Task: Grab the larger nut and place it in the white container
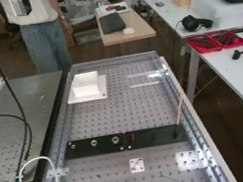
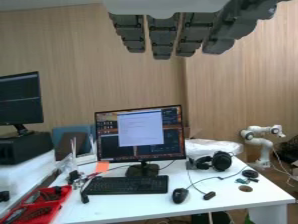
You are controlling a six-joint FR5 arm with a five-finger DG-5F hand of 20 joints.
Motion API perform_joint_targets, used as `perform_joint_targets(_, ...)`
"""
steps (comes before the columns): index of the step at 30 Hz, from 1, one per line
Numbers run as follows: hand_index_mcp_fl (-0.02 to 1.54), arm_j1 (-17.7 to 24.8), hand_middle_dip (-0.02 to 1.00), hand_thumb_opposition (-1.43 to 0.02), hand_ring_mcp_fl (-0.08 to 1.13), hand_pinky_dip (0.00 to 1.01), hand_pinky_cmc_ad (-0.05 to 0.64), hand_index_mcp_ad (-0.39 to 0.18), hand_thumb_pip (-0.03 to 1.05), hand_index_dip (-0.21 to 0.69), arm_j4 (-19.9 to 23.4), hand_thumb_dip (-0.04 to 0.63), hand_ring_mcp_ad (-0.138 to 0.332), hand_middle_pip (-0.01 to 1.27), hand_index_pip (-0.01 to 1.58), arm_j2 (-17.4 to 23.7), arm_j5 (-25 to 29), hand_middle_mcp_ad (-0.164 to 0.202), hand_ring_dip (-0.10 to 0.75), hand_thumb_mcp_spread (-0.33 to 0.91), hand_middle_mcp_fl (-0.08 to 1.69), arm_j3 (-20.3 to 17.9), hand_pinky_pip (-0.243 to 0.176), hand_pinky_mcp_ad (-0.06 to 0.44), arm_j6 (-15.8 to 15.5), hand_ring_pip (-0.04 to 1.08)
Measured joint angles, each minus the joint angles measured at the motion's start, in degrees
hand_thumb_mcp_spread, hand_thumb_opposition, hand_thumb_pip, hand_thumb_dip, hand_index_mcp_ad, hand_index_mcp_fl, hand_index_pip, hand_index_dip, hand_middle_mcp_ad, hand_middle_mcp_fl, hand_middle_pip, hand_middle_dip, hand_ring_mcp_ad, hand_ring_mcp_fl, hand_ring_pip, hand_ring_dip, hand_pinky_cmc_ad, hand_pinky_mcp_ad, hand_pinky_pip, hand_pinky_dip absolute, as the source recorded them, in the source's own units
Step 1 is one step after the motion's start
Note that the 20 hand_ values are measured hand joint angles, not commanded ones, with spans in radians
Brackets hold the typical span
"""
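Observation:
On the flat black bar [image 1: 85, 151] in the high view stand the smaller nut [image 1: 72, 146], the larger nut [image 1: 94, 143] and the bearing [image 1: 115, 140], side by side. The white container [image 1: 86, 88] sits farther up the perforated bench, toward its far left corner, on a flat white base. In the wrist view the hand [image 2: 162, 39] hangs with its dark grey fingers straight and slightly apart, and they hold nothing. Beyond the fingers are a wall and a desk, well away from the nuts.
A thin brown stick [image 1: 180, 110] leans by the bench's right rail. A small white plate [image 1: 137, 165] lies below the bar, and clear strips [image 1: 146, 84] lie at the far right. Red trays [image 1: 215, 41] stand on the side table. A monitor [image 2: 141, 134] stands on the desk.

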Motion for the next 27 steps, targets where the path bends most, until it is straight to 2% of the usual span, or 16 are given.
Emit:
perform_joint_targets(2,0.02,-0.06,0.03,0.00,0.00,0.02,0.061,0.000,0.01,0.016,0.04,0.007,0.051,0.01,0.00,0.01,0.01,0.075,0.014,0.00,0.02,-0.01,-0.010,0.051,-0.07,0.01)
perform_joint_targets(3,0.02,-0.11,0.03,-0.04,0.00,0.02,0.061,0.000,0.04,0.016,0.14,0.000,0.049,0.01,0.00,0.00,0.00,0.066,0.017,0.01,0.02,0.00,-0.010,0.051,-0.11,0.01)
perform_joint_targets(4,0.02,-0.14,0.03,-0.12,0.00,0.05,0.063,0.000,0.17,0.016,0.21,0.014,0.052,0.02,0.00,0.00,-0.02,0.058,0.019,0.07,0.02,0.01,-0.010,0.047,-0.13,0.01)
perform_joint_targets(5,0.02,-0.19,0.03,-0.26,0.00,0.12,0.070,0.000,0.44,0.016,0.26,0.051,0.052,0.04,0.03,-0.04,-0.07,0.042,0.023,0.18,0.04,0.07,-0.010,0.068,-0.14,0.03)
perform_joint_targets(6,0.02,-0.23,0.06,-0.35,0.00,0.20,0.080,-0.002,0.51,0.016,0.28,0.073,0.052,0.06,0.05,-0.11,-0.13,0.042,0.030,0.24,0.05,0.13,-0.010,0.086,-0.13,0.04)
perform_joint_targets(7,0.02,-0.26,0.09,-0.43,0.00,0.26,0.112,-0.003,0.49,0.016,0.28,0.093,0.052,0.07,0.06,-0.16,-0.20,0.042,0.044,0.27,0.06,0.18,-0.010,0.096,-0.12,0.05)
perform_joint_targets(8,0.02,-0.31,0.12,-0.49,0.00,0.34,0.147,-0.005,0.44,0.016,0.29,0.108,0.052,0.09,0.07,-0.24,-0.28,0.042,0.059,0.28,0.08,0.26,-0.012,0.134,-0.11,0.06)
perform_joint_targets(12,0.04,-0.45,0.19,-0.65,0.00,0.53,0.246,-0.023,0.51,0.016,0.48,0.141,0.061,0.11,0.08,-0.50,-0.54,0.042,0.113,0.28,0.08,0.51,-0.024,0.232,-0.33,0.09)
perform_joint_targets(14,0.04,-0.47,0.20,-0.70,0.00,0.57,0.295,-0.023,0.53,0.016,0.50,0.140,0.075,0.11,0.09,-0.49,-0.41,0.042,0.119,0.28,0.08,0.49,-0.044,0.265,-0.50,0.08)
perform_joint_targets(18,0.06,-0.53,0.22,-0.75,0.00,0.62,0.328,-0.023,0.54,0.016,0.88,0.147,0.094,0.12,0.10,-0.18,0.97,0.042,0.131,0.28,0.08,-0.54,-0.058,0.295,-1.37,0.09)
perform_joint_targets(20,0.05,-0.65,0.23,-0.77,0.00,0.64,0.346,-0.024,0.55,0.016,1.62,0.159,0.110,0.12,0.10,0.25,2.57,0.047,0.148,0.29,0.07,-2.29,-0.072,0.314,-1.77,0.11)
perform_joint_targets(24,0.06,-1.08,0.24,-0.79,0.01,0.66,0.368,-0.019,0.56,0.019,3.07,0.159,0.117,0.13,0.12,0.87,6.03,0.063,0.150,0.27,0.14,-6.27,-0.075,0.318,-1.65,0.10)
perform_joint_targets(27,0.06,-1.48,0.24,-0.81,0.02,0.68,0.386,-0.023,0.56,0.000,4.62,0.159,0.126,0.13,0.11,1.16,8.00,0.059,0.148,0.25,0.14,-9.34,-0.075,0.330,-0.87,0.10)
